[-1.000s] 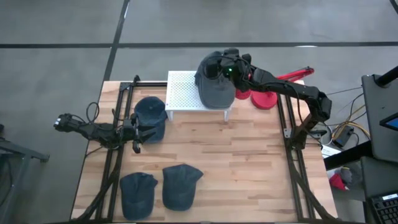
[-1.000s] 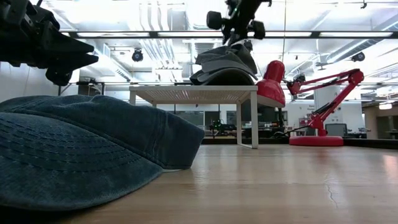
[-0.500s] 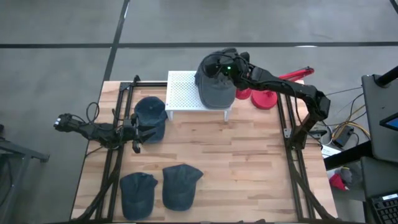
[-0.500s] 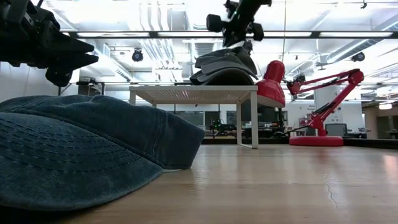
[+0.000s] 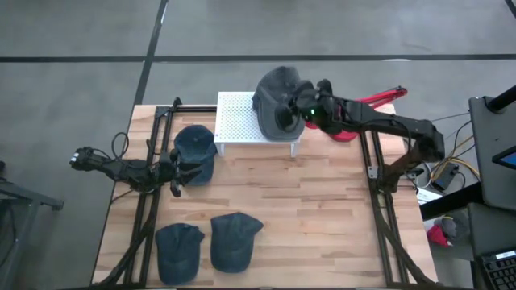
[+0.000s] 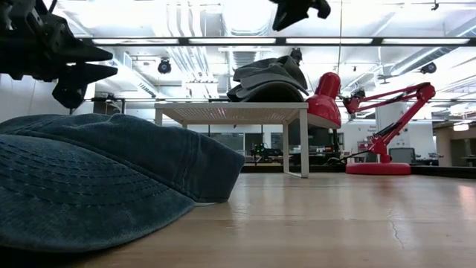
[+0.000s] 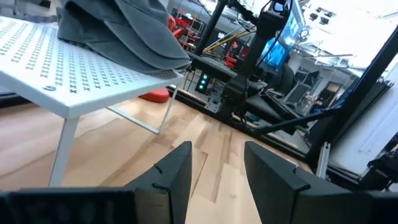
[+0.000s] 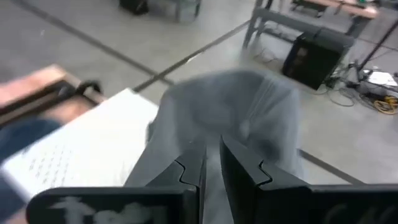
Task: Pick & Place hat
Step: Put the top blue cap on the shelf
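A stack of grey hats [image 5: 278, 101] lies on a small white perforated table [image 5: 238, 121] at the far side; in the low view the grey stack [image 6: 268, 78] rests by its brims on that table's top. My right gripper [image 5: 289, 113] hangs above the stack, clear of it [image 6: 286, 15], fingers a narrow gap apart [image 8: 211, 165]. My left gripper [image 5: 179, 171] waits open [image 7: 214, 174] just left of a blue denim hat [image 5: 196, 151] lying on the wooden table.
Two more blue denim hats [image 5: 179, 246] [image 5: 234, 240] lie near the table's near edge; one fills the low view's foreground [image 6: 97, 179]. A red desk lamp [image 5: 347, 125] stands right of the white table. Black frame rails [image 5: 153, 161] run along both sides.
My right gripper has closed further, risen well above the stack and drawn back a little toward the near edge. The grey hat stays lying on top of the stack.
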`<state>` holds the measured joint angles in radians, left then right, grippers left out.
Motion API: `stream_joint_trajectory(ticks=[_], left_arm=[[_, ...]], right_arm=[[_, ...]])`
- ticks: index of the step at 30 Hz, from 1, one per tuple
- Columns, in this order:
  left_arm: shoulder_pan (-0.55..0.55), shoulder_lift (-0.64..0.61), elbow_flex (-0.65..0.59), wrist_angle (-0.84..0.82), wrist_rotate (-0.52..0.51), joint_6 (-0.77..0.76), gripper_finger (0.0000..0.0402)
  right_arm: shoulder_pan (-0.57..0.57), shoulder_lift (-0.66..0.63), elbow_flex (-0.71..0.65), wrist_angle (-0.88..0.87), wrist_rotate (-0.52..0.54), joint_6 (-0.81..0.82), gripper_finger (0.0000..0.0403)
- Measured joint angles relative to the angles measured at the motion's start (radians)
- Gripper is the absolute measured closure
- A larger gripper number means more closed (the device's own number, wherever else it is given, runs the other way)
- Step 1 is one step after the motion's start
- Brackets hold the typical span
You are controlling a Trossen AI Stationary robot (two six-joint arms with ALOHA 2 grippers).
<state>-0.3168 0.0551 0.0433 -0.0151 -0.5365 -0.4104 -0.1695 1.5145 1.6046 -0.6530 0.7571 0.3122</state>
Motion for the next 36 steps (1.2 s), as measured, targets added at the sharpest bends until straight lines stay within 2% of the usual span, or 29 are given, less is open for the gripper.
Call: stream_joint_trajectory(ticks=[5,14,19,24,31,36], left_arm=[[0.000,0.000,0.000,0.000,0.000,0.090,0.0252],[0.000,0.000,0.039,-0.001,-0.035,0.196,0.0252],[0.000,0.024,0.102,-0.015,-0.131,0.282,0.0252],[0.000,0.086,0.186,-0.136,-0.180,0.295,0.0252],[0.000,0.238,0.324,-0.398,-0.250,0.132,0.0252],[0.000,0.374,0.432,-0.582,-0.255,-0.023,0.0252]], right_arm=[[0.095,-0.034,-0.051,-0.109,-0.002,0.069,0.0365],[0.230,-0.153,-0.278,-0.056,-0.002,0.206,0.0365],[0.286,-0.263,-0.438,0.115,-0.003,0.206,0.0365],[0.318,-0.386,-0.610,0.289,-0.056,0.202,0.0365],[0.327,-0.546,-0.845,0.567,-0.179,0.162,0.0365],[0.328,-0.632,-1.005,0.817,-0.269,0.079,0.0365]])
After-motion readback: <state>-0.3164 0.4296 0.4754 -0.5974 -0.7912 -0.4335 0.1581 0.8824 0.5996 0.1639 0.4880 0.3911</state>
